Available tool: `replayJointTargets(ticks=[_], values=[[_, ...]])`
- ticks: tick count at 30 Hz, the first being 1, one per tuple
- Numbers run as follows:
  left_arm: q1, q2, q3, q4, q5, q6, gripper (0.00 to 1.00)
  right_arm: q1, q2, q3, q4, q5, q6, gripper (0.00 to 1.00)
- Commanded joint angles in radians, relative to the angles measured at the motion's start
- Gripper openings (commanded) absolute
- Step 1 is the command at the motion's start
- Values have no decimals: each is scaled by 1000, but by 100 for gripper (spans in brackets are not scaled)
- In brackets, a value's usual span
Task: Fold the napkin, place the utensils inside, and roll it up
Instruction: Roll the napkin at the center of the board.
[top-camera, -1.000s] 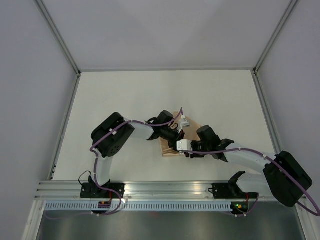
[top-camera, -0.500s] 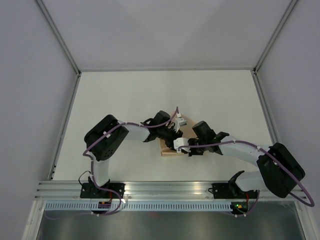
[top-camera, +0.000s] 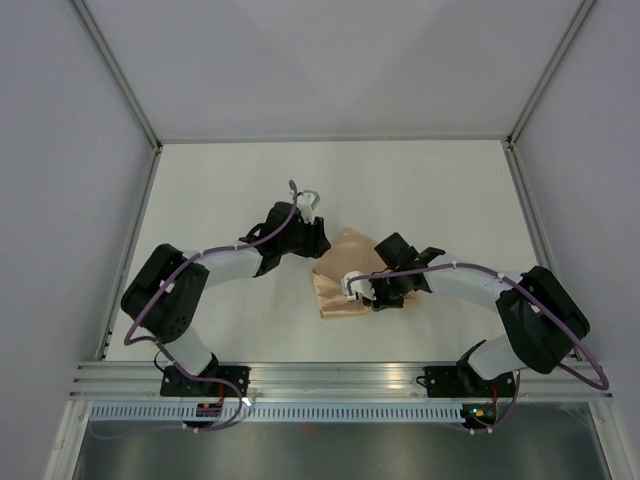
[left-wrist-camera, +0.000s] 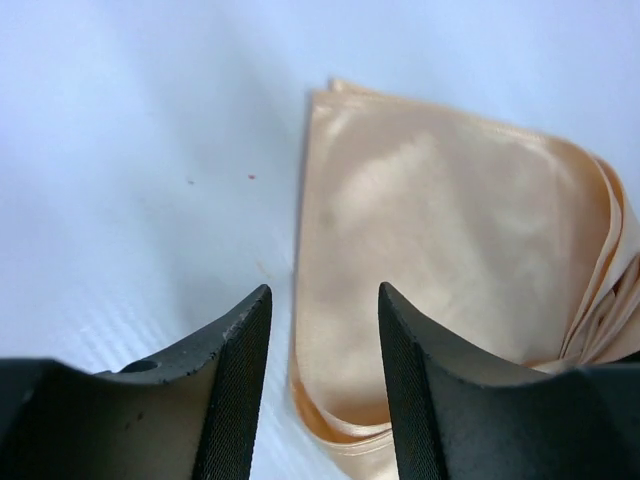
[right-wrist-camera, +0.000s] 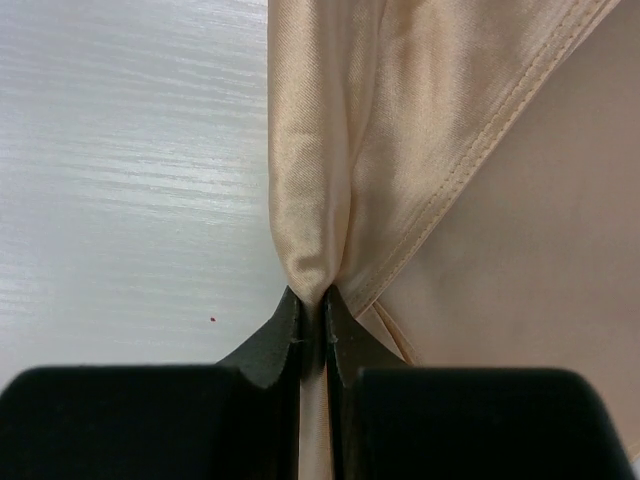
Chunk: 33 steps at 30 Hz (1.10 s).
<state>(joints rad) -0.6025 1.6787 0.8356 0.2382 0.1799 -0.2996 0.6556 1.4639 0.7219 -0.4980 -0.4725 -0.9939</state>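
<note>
Right jaws tight on a satiny, creased napkin (right-wrist-camera: 330, 150) fold; left jaws apart, empty

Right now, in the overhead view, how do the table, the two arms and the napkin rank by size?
1. table
2. left arm and right arm: they look much alike, so I won't rank them
3. napkin, partly hidden beneath the right arm
</note>
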Motion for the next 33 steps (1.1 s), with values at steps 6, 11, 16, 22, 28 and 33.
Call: replayJointTargets(ticks=[6, 11, 16, 22, 28, 33], values=[[27, -340, -167, 176, -328, -62, 54, 4, 194, 108, -194, -46, -46, 0], [27, -603, -283, 292, -421, 22, 55, -17, 334, 212, -270, -75, -69, 1], [24, -796, -303, 308, -361, 157, 56, -54, 456, 318, -356, -101, -97, 1], [-31, -849, -282, 273, -218, 362, 56, -86, 591, 470, -493, -110, -120, 0], [-359, -688, -173, 107, -319, 677, 56, -91, 673, 550, -539, -95, -109, 1], [-525, -459, -119, -2, -338, 735, 57, -93, 726, 594, -563, -94, -94, 0]])
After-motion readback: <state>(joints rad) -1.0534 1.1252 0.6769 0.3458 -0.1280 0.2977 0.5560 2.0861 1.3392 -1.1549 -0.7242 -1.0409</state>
